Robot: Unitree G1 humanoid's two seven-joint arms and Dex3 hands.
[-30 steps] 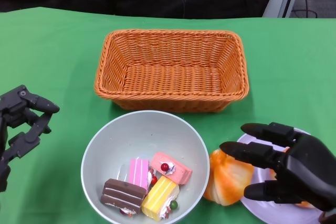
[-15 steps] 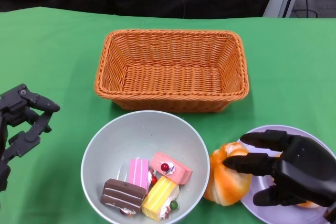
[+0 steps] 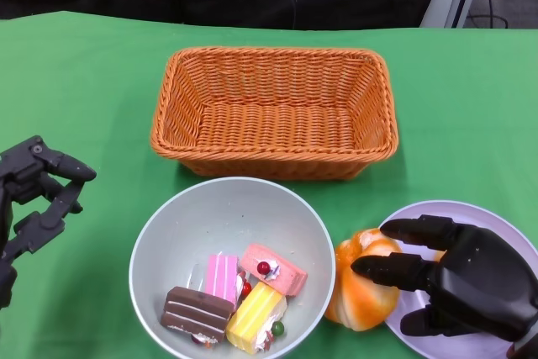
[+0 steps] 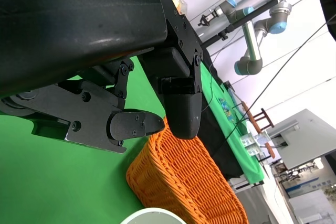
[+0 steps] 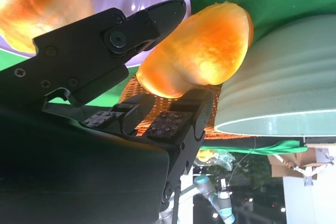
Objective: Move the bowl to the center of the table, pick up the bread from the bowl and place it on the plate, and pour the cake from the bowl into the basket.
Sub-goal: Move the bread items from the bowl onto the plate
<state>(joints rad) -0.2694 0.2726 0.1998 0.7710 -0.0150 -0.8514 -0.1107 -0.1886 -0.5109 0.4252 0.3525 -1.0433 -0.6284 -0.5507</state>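
The grey bowl [image 3: 168,224] stands at the table's near middle with several cake pieces [image 3: 235,292] in it. An orange bread roll [image 3: 357,292] lies on the cloth between the bowl and the lilac plate [image 3: 475,212]. My right hand [image 3: 462,279] reaches over the plate, its fingers on the roll. In the right wrist view the roll [image 5: 199,51] sits between thumb and fingers, against the bowl's wall [image 5: 278,87]. A second roll [image 5: 37,9] lies on the plate. My left hand [image 3: 34,195] hovers left of the bowl, holding nothing.
The orange wicker basket [image 3: 273,107] stands empty just behind the bowl, also seen in the left wrist view [image 4: 189,187]. A green cloth covers the table. A metal stand is at the far right corner.
My right hand has dropped over the plate, and its fingers are still open around the roll. The roll, the bowl and my left hand have stayed put.
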